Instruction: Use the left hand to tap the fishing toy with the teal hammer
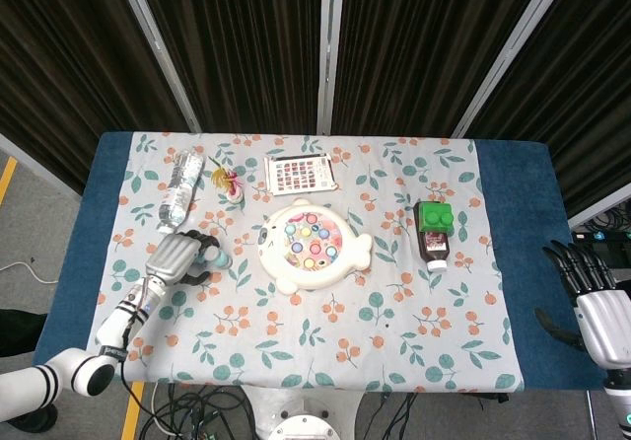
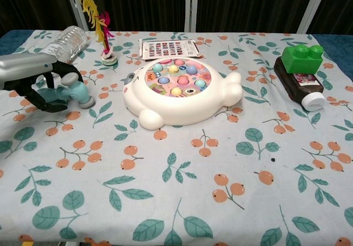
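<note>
I had my left hand point(image 2: 34, 83) curled over the teal hammer point(image 2: 70, 89) at the left side of the table point(image 1: 523, 203), fingers opening around its handle, and the head stuck out toward the middle. From the chest view the dark fingers point(image 2: 41, 100) opened under and around the handle, and I judged that a release, though I could not tell whether the hammer had cleared the cloth or sat on it. I wanted the grip on the handle and not the head, because a tap needs the head free to swing.

The fishing toy point(image 1: 312, 247) sat near the centre of the floral cloth point(image 1: 325, 341), to the right of the hammer and apart from it (a strip of bare cloth lay between the two). Its flat disc of coloured pieces faced up, which made the top the natural place to strike.

My right hand point(image 1: 590, 297) hung off the table's right edge, fingers apart and holding nothing, well clear of the job. The water bottle point(image 1: 179, 188) and the feather toy point(image 2: 98, 22) stood just behind my left hand, so I judged any lift should go up and rightward, away from them.
</note>
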Controlling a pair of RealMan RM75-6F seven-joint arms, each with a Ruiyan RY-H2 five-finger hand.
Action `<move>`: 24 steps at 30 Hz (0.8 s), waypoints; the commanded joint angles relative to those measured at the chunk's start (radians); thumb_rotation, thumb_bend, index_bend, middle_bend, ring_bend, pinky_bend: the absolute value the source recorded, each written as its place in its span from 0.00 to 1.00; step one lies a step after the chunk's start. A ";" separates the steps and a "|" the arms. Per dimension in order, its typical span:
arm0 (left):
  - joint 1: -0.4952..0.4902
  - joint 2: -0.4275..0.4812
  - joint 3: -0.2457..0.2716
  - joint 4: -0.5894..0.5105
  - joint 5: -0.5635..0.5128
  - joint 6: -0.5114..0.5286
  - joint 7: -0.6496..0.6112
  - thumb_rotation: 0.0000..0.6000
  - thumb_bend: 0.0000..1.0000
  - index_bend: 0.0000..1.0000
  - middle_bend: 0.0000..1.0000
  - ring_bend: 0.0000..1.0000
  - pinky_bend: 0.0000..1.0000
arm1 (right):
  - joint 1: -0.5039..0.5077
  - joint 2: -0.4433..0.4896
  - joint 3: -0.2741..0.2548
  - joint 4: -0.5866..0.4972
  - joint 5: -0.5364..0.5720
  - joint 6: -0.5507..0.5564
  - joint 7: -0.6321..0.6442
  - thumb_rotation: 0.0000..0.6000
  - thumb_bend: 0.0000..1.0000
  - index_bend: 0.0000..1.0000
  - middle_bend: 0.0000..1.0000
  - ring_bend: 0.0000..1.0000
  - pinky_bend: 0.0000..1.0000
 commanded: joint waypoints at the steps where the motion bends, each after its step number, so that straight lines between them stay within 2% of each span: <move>1: 0.007 0.007 -0.004 -0.008 0.008 0.014 -0.004 1.00 0.27 0.28 0.31 0.22 0.38 | 0.000 0.001 0.000 0.000 0.000 0.001 0.000 1.00 0.18 0.00 0.07 0.00 0.00; 5: 0.022 0.035 -0.011 -0.040 0.028 0.052 -0.018 1.00 0.27 0.23 0.29 0.20 0.38 | -0.001 0.001 0.000 0.000 -0.001 0.002 0.002 1.00 0.18 0.00 0.08 0.00 0.00; 9: 0.075 0.110 -0.023 -0.118 0.065 0.168 -0.040 1.00 0.27 0.18 0.28 0.18 0.34 | 0.002 0.005 0.000 0.002 0.001 -0.004 0.006 1.00 0.18 0.00 0.08 0.00 0.00; 15: 0.225 0.223 -0.037 -0.178 0.076 0.422 -0.043 1.00 0.26 0.18 0.22 0.11 0.15 | 0.020 0.015 0.000 0.015 0.004 -0.035 0.041 1.00 0.18 0.00 0.07 0.00 0.00; 20: 0.354 0.274 -0.005 -0.178 0.062 0.567 0.008 1.00 0.26 0.18 0.19 0.08 0.10 | 0.046 0.010 0.000 0.040 -0.002 -0.067 0.075 1.00 0.19 0.00 0.06 0.00 0.00; 24: 0.437 0.297 0.036 -0.211 0.060 0.626 0.026 1.00 0.26 0.18 0.19 0.08 0.10 | 0.062 -0.002 -0.005 0.053 -0.016 -0.084 0.080 1.00 0.20 0.00 0.05 0.00 0.00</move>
